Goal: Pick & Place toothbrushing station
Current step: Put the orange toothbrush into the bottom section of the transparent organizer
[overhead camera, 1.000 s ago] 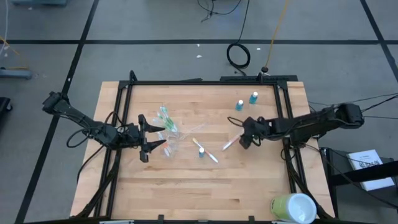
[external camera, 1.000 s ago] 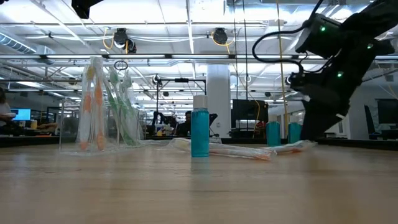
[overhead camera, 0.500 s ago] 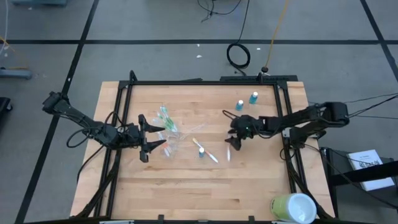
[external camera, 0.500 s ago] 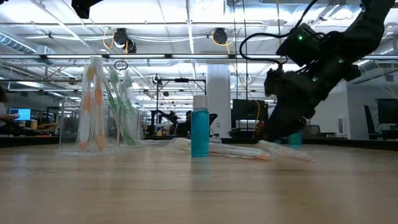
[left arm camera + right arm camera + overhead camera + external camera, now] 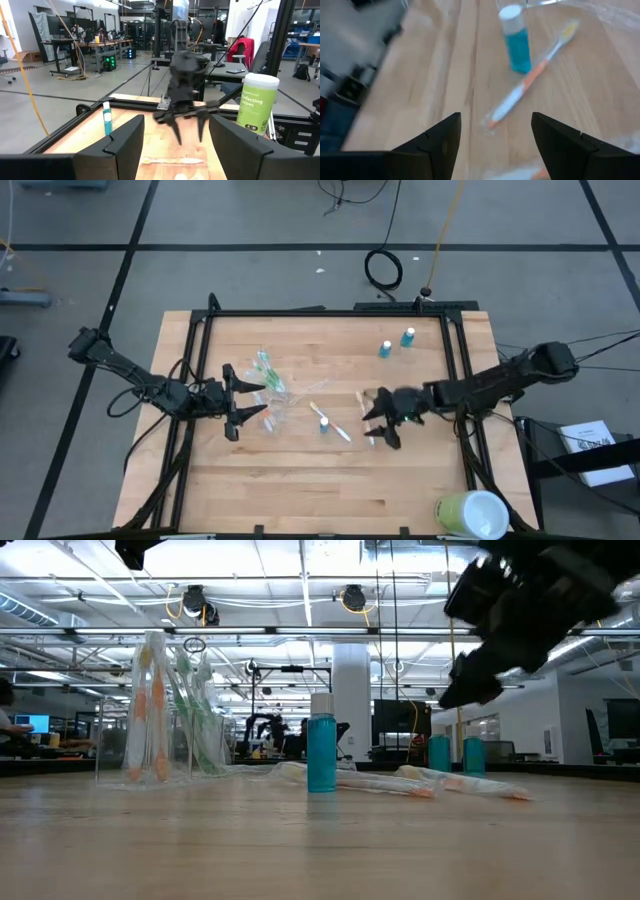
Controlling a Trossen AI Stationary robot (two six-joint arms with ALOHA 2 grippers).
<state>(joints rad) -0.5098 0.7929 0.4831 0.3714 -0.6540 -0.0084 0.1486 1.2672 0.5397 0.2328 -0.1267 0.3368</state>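
Observation:
A small clear cup (image 5: 270, 383) (image 5: 150, 710) stands upright at the table's left with several green and orange toothbrushes in it. One blue white-capped tube (image 5: 323, 423) (image 5: 516, 40) stands at mid-table with a toothbrush (image 5: 530, 82) lying beside it. Two more tubes (image 5: 385, 349) (image 5: 408, 337) stand at the far right. Another toothbrush (image 5: 470, 783) lies flat under my right gripper (image 5: 380, 427), which hovers open above the table. My left gripper (image 5: 250, 397) is open and level, high above the table, with nothing between its fingers.
A large green-and-white container (image 5: 470, 515) (image 5: 257, 102) stands at the near right corner. Crumpled clear wrap (image 5: 282, 416) lies near the cup. A black frame (image 5: 330, 312) borders the table. Bare wood lies along the near edge.
My right gripper has moved toward the table's left and near edge, risen and tipped up from pointing steeply down. The toothbrush beside it has slid toward the near edge and now lies flat on the wood, clear of the fingers. My left gripper has kept still.

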